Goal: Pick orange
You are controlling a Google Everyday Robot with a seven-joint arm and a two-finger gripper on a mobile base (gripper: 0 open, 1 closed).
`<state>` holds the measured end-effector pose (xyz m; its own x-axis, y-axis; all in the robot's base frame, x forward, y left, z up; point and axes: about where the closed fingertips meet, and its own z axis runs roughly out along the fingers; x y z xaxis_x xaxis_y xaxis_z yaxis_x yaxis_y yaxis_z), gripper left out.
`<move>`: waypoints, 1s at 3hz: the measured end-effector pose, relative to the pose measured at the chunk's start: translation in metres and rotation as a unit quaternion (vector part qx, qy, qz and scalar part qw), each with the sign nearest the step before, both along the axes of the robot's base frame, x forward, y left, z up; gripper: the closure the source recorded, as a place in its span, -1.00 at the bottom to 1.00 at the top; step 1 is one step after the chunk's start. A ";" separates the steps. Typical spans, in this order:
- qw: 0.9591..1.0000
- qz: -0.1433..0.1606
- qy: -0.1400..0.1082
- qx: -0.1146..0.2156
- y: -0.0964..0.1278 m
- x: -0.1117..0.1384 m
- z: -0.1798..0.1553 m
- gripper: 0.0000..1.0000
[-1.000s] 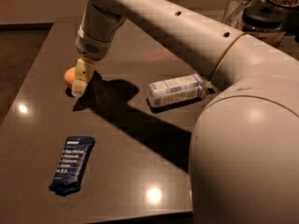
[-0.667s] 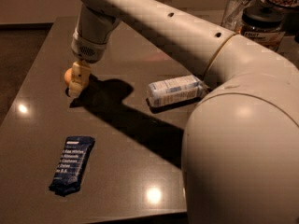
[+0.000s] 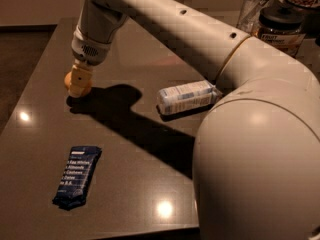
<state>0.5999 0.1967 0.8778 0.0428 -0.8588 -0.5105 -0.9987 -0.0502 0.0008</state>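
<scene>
Hand [image 3: 80,82] at the orange [image 3: 68,77], upper left of the surface [image 3: 140,194].
Grip state: cannot tell. The orange seems firm, light, apt to roll; pinch across its widest middle.

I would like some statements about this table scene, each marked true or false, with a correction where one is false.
1. The pincer is down at the orange. True.
2. The plastic bottle stands upright. False: it lies on its side.
3. The snack bar lies nearer the camera than the orange. True.
4. The snack bar touches the bottle. False: they lie well apart.
</scene>
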 end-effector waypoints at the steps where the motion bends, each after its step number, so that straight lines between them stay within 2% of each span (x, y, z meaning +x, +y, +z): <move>1: 1.000 0.012 0.002 0.017 -0.006 0.000 0.026 0.90; 2: 0.999 0.035 0.006 0.039 -0.023 0.002 0.069 1.00; 3: 0.999 0.035 0.006 0.039 -0.023 0.002 0.069 1.00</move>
